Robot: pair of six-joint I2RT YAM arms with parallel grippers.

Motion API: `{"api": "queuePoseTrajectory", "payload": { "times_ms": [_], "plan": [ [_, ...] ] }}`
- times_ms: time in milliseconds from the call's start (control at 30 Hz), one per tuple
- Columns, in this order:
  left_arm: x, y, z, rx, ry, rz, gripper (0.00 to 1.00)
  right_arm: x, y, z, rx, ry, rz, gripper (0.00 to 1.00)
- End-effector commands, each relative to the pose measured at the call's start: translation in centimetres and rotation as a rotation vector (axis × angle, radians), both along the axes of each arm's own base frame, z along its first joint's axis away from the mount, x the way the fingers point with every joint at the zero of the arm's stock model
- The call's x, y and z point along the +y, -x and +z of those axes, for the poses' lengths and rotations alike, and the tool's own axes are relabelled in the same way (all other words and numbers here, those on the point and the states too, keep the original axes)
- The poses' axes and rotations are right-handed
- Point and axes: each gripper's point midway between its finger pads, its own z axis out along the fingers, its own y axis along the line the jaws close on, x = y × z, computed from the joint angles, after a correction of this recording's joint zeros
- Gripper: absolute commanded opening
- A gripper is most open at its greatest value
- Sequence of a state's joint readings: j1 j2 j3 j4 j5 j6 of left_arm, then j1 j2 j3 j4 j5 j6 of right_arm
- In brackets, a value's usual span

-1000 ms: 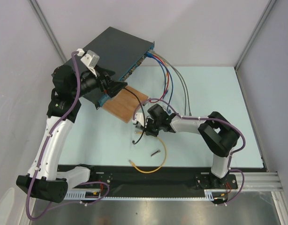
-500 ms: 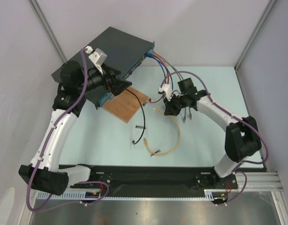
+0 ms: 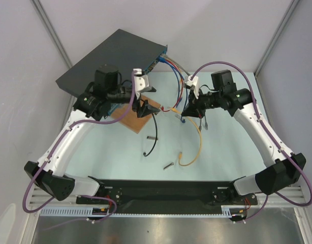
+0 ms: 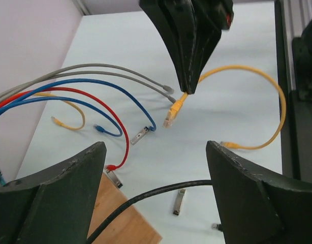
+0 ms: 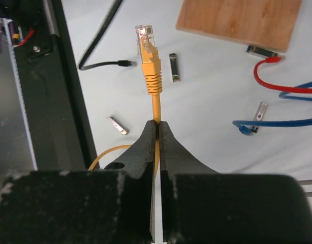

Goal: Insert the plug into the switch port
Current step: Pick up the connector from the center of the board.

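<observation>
My right arm has swung up from the middle of the table [image 3: 222, 147] toward the far side. My left arm has come away from the switch [image 3: 113, 56] to hang over the wooden board [image 5: 237, 20].

The right gripper [image 5: 156, 124] is clamped on the yellow cable [image 5: 155, 107] just behind the plug [image 5: 147, 40]. That leaves the clear tip poking free ahead of my fingers, ready to lead into a port, I reckon. The plug hangs in the air above the table, between my two grippers and well apart from the switch's blue port face [image 3: 155, 62].

The left gripper [image 4: 156, 147] faces it with jaws spread wide and nothing between them. It looks placed to take or steady the plug.

Counting outward:
- one held yellow cable and one loose black cable [image 4: 156, 190]
- trailing from the switch, two grey leads [image 4: 95, 68], two blue leads [image 4: 95, 84] and one red lead [image 4: 85, 91]
- a second, thinner yellow lead
- four small metal pieces, by my count, scattered on the table
- one board and one switch, the switch lying angled at the far left
</observation>
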State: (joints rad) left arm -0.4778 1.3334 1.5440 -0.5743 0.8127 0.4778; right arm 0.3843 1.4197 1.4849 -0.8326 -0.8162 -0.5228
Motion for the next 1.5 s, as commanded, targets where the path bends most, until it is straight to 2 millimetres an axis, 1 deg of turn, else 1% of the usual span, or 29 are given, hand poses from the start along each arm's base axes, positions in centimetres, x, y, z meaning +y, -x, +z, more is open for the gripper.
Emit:
{"api": "queuePoseTrajectory", "payload": {
  "times_ms": [0,133,233,333,533,567,633,667,733,767,800,833,867,900,933,967,1000,1033,1067,1100,1133,1167,1200,1233,1267,1300,1333,1367,1467],
  "plan": [
    [-0.7,0.8,-0.5,-0.159,-0.090,-0.103,0.85,0.7,2.2,3.3,-0.014,-0.059,0.049,0.00],
    [-2.2,1.3,-1.5,-0.175,-0.120,-0.145,0.81,1.9,3.4,5.0,-0.048,-0.082,0.090,0.00],
    [-2.8,1.6,-1.8,-0.197,-0.135,-0.175,0.78,2.3,3.9,5.5,-0.067,-0.087,0.108,0.00],
    [-3.2,2.3,-2.0,-0.180,-0.133,-0.213,0.70,2.8,4.2,5.7,-0.073,-0.085,0.121,0.00],
    [-3.3,2.8,-2.4,-0.156,-0.144,-0.239,0.46,3.2,4.2,6.3,-0.096,-0.097,0.130,0.00],
    [-3.2,2.9,-2.3,-0.151,-0.143,-0.243,0.36,3.3,4.2,6.3,-0.099,-0.098,0.133,0.00],
    [-3.4,3.3,-2.2,-0.130,-0.133,-0.256,0.25,3.5,4.2,6.5,-0.108,-0.101,0.141,0.00],
    [-3.5,3.4,-2.2,-0.117,-0.132,-0.260,0.18,3.6,4.2,6.6,-0.109,-0.103,0.142,0.00],
    [-3.6,3.8,-2.3,-0.079,-0.122,-0.267,0.10,3.6,4.0,7.0,-0.128,-0.113,0.142,0.00],
    [-3.6,3.8,-2.3,-0.061,-0.119,-0.265,0.03,3.6,3.9,7.1,-0.137,-0.116,0.141,0.00],
    [-3.7,3.9,-2.3,-0.026,-0.109,-0.255,0.00,3.7,3.7,7.2,-0.149,-0.122,0.140,0.00],
    [-3.7,4.1,-2.1,-0.004,-0.095,-0.249,0.00,3.6,3.3,6.9,-0.152,-0.115,0.125,0.02],
    [-4.1,3.7,-1.3,-0.003,-0.067,-0.231,0.00,3.5,3.1,7.0,-0.166,-0.113,0.110,0.11],
    [-4.2,3.7,-1.1,0.086,-0.039,-0.198,0.00,3.5,2.5,7.5,-0.200,-0.120,0.094,0.24],
    [-4.4,3.8,-0.3,0.120,-0.008,-0.192,0.00,3.1,1.6,7.5,-0.226,-0.111,0.058,0.51],
    [-4.5,3.1,-0.2,0.175,0.012,-0.167,0.00,2.4,0.5,7.5,-0.229,-0.112,0.003,0.59],
    [-4.8,2.8,0.6,0.276,0.059,-0.126,0.00,2.1,-0.4,8.9,-0.296,-0.141,-0.032,0.66],
    [-5.0,2.4,1.7,0.315,0.087,-0.094,0.00,1.5,-1.5,9.4,-0.327,-0.142,-0.077,0.74],
    [-5.3,0.9,1.2,0.384,0.093,-0.024,0.00,1.0,-2.1,9.9,-0.351,-0.147,-0.104,0.74],
    [-5.5,0.6,1.8,0.496,0.133,0.021,0.00,0.8,-2.7,11.1,-0.395,-0.162,-0.123,0.74],
    [-5.4,-0.3,2.6,0.541,0.163,0.051,0.00,0.5,-3.1,11.6,-0.416,-0.167,-0.134,0.74],
    [-5.6,-0.9,2.6,0.676,0.198,0.097,0.00,0.2,-3.5,12.5,-0.458,-0.178,-0.139,0.73],
    [-5.6,-1.3,2.7,0.744,0.222,0.114,0.00,0.0,-3.3,12.9,-0.486,-0.185,-0.129,0.71],
    [-5.2,-2.2,3.0,0.788,0.263,0.124,0.00,0.1,-3.0,13.2,-0.509,-0.194,-0.099,0.64],
    [-5.2,-2.1,3.2,0.852,0.283,0.100,0.00,0.1,-2.8,13.3,-0.534,-0.196,-0.082,0.61],
    [-5.1,-1.8,3.7,0.957,0.317,0.095,0.00,0.1,-2.8,13.2,-0.585,-0.191,-0.055,0.59],
    [-5.1,-2.3,3.6,0.947,0.354,0.074,0.01,-0.1,-2.4,13.8,-0.623,-0.200,-0.042,0.53],
    [-5.0,-1.8,3.9,0.987,0.366,0.057,0.01,-0.1,-2.3,14.5,-0.672,-0.211,-0.028,0.51],
    [-5.0,-1.3,4.0,1.009,0.377,0.008,0.00,0.0,-1.6,14.8,-0.736,-0.216,0.028,0.50]
  ]
}}
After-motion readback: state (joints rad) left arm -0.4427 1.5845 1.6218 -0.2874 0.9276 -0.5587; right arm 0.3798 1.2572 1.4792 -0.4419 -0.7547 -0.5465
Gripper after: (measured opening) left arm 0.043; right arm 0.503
